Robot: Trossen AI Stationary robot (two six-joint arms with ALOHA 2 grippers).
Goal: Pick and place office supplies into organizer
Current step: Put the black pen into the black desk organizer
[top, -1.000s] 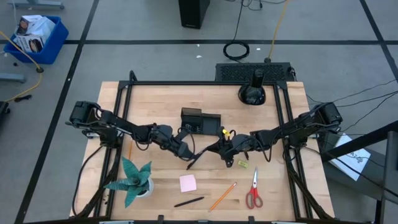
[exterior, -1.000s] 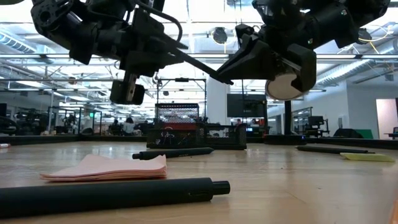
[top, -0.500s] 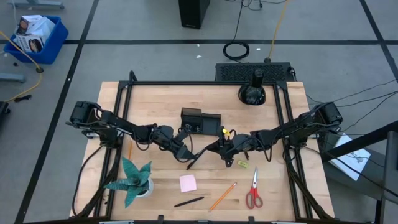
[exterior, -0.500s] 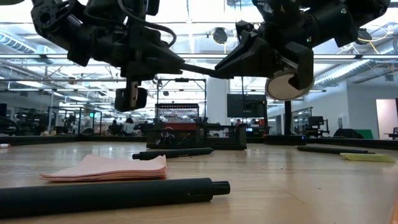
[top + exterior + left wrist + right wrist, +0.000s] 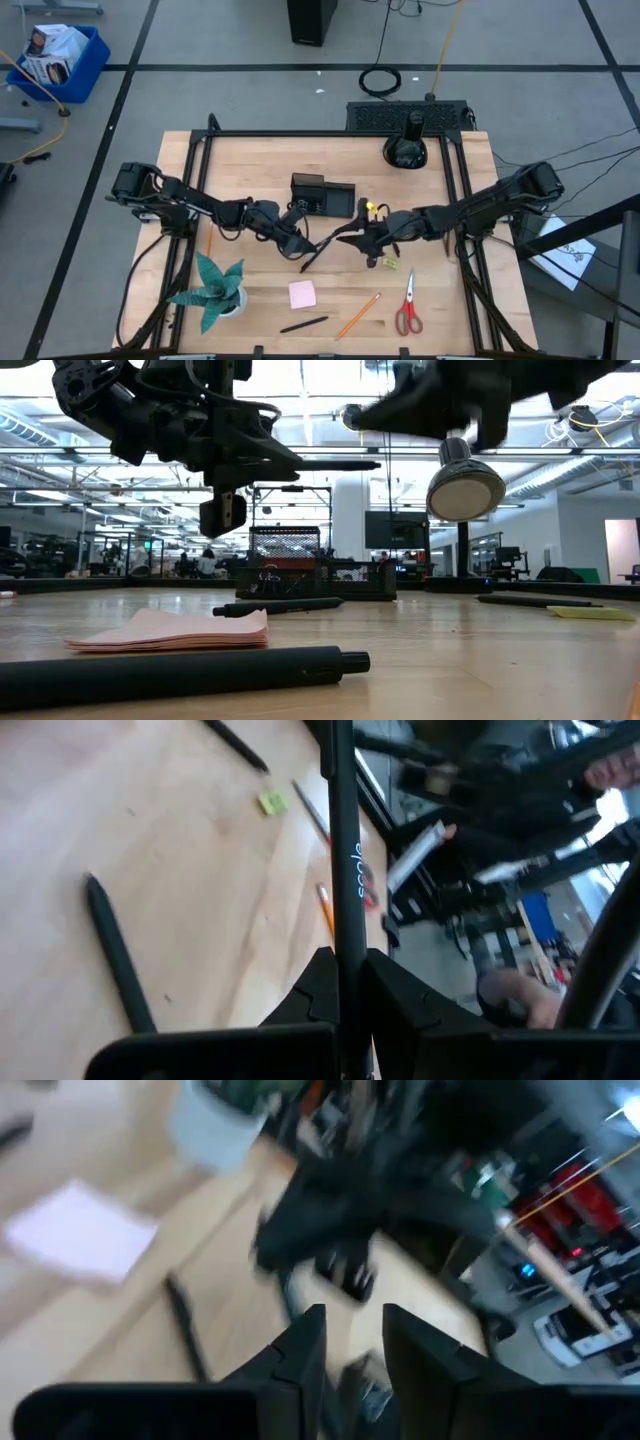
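My left pincer (image 5: 297, 240) has the organizer (image 5: 322, 194) close ahead and the right pincer (image 5: 352, 236) just beside its pen (image 5: 318, 248), with bare counter (image 5: 260, 170) beyond.

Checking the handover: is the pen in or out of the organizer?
Out. The left hand holds the pen above the table, away from the organizer.

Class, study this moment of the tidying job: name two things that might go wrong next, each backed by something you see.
1. The left claw grips the black pen near one end, so the long free part may swing or slip.
2. The right claw, fingers apart and empty, hangs close to the pen's tip; either arm moving might knock it before it reaches the organizer.
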